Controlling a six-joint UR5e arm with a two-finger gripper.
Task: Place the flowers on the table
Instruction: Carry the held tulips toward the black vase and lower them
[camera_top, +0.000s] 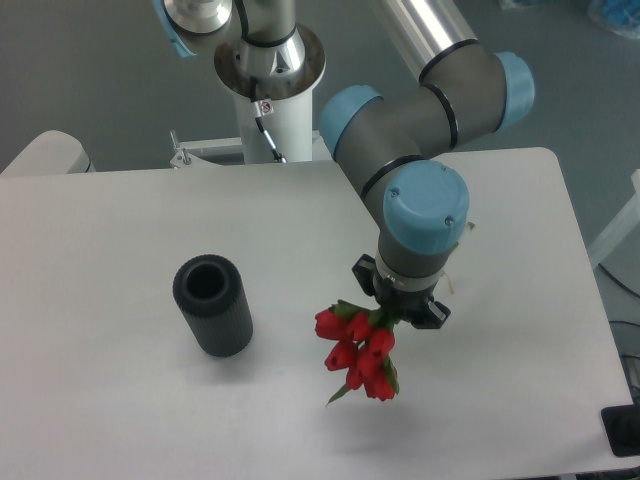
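Observation:
The flowers (358, 352), a bunch of red tulips with green leaves, hang from under my gripper (400, 308) over the white table (120, 400), heads pointing toward the front. The stems run up beneath the wrist and are mostly hidden by it. My gripper faces down and is shut on the stems near the blooms; its fingers stick out on both sides below the arm's blue-capped wrist. A faint shadow lies on the table under the blooms, so the bunch seems held well above the surface.
A black ribbed cylinder vase (212, 305) stands upright on the table's left half, apart from the flowers. The robot's white base column (270, 110) rises behind the table's back edge. The table's right edge lies close to the arm.

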